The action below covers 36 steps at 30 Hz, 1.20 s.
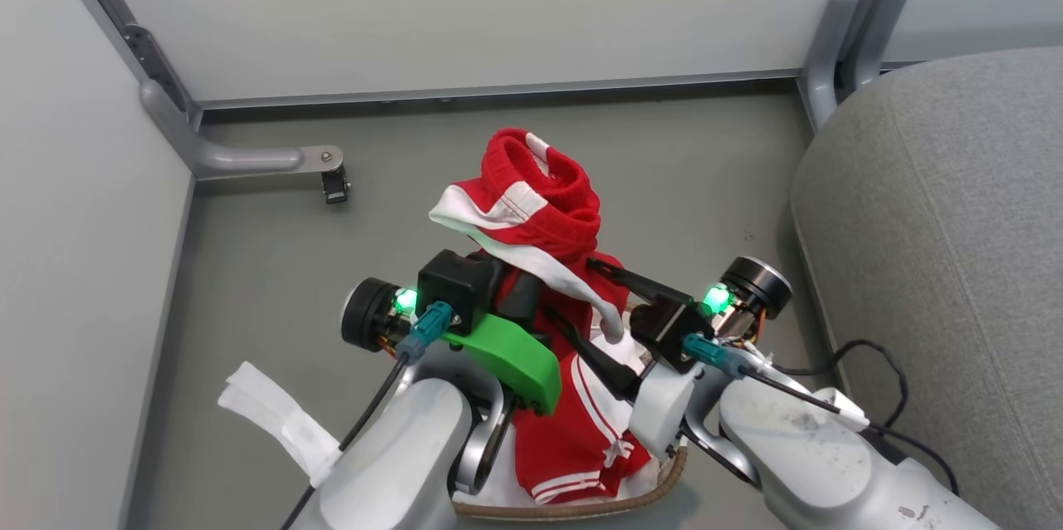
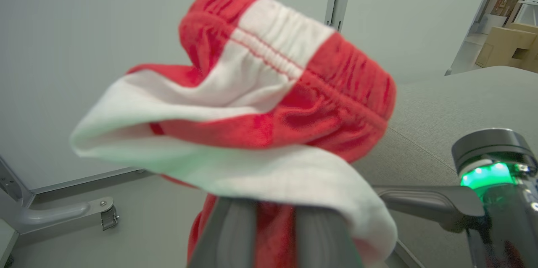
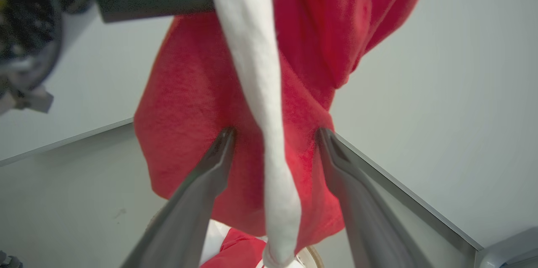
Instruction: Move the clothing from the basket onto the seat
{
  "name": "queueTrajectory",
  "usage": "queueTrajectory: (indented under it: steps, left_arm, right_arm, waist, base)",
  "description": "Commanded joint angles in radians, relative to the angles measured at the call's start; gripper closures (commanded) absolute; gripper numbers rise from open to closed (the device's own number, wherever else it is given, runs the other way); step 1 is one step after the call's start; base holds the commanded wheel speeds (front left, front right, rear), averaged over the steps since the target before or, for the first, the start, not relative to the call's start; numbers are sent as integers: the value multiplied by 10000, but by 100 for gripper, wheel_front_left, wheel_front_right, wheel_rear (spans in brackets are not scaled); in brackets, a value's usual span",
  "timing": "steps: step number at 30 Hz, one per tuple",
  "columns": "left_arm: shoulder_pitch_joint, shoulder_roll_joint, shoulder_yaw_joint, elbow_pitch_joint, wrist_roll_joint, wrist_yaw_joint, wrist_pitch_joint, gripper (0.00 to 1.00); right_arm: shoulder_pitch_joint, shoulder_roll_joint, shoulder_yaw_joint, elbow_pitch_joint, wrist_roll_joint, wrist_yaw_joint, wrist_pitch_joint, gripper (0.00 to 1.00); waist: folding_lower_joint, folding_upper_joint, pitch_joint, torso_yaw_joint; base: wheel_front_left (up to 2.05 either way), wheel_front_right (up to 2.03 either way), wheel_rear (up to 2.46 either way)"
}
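Observation:
A red garment (image 1: 540, 206) with white panels hangs lifted above the basket, my left gripper (image 1: 521, 297) shut on its bunched fabric. In the left wrist view the clothing (image 2: 260, 91) drapes over my fingers (image 2: 229, 234). My right gripper (image 1: 573, 296) stands open, its two fingers spread against the hanging red cloth (image 3: 189, 104) on either side of a white strip (image 3: 256, 70). More red clothing (image 1: 573, 430) with white stripes lies in the basket, whose brown rim (image 1: 581, 507) shows at the bottom edge. The grey seat (image 1: 938, 264) fills the right side.
Pale partition walls (image 1: 465, 7) close the back and left. A metal foot with a caster (image 1: 332, 177) sits on the grey floor at the back left. A white cloth strip (image 1: 274, 422) hangs by my left forearm. Black cables (image 1: 880, 397) trail near the seat.

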Motion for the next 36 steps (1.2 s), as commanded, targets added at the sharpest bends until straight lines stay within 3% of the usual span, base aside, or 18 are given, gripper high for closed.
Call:
queueTrajectory:
  steps: [1, 5, 6, 7, 13, 14, 16, 21, 36]
  left_arm:
    - [-154, 23, -76, -1, -164, 36, -76, 100]
    - [-197, 22, -389, 15, -451, 85, -101, 100]
    - [-173, 25, -462, 20, -592, 55, -106, 100]
    - [-181, 23, -532, 27, -630, 69, -114, 100]
    - [-271, 25, -762, 227, -675, 232, -198, 100]
    - [-271, 35, -737, 297, -652, 277, -236, 96]
    - [-289, 58, -688, 408, -685, 282, -275, 0]
    - [-387, 150, -656, 619, -549, 331, -419, 0]
    - [-754, 331, -819, 1374, -234, 34, -560, 0]
  right_arm:
    - [-129, 119, 58, 155, 48, -10, -18, 0]
    - [-348, 434, 17, 457, 153, -10, -18, 0]
    - [-311, 504, -1, 552, 241, -10, -18, 52]
    - [-317, 565, -34, 617, 274, -10, -18, 97]
    - [-84, 770, -868, 628, 379, -10, -18, 100]
    - [5, 772, -1061, 586, 369, -10, -18, 100]
    - [80, 726, -1376, 464, 319, -10, -18, 100]
    - [425, 606, -2149, -1, 246, -12, -18, 100]
    - [911, 80, -4585, -1294, 161, -10, -18, 100]
  waist:
    - [1, 0, 15, 73]
    - [1, 0, 22, 196]
    - [1, 0, 22, 221]
    - [1, 0, 23, 240]
    - [1, 0, 32, 172]
    - [1, 0, 60, 85]
    - [1, 0, 139, -119]
    - [1, 0, 363, -852]
    - [1, 0, 920, -3974]
  base:
    - [0, 0, 0]
    - [0, 0, 0]
    - [0, 0, 0]
    - [0, 0, 0]
    - [0, 0, 0]
    - [0, 0, 0]
    - [0, 0, 0]
    - [0, 0, 0]
    - [0, 0, 0]
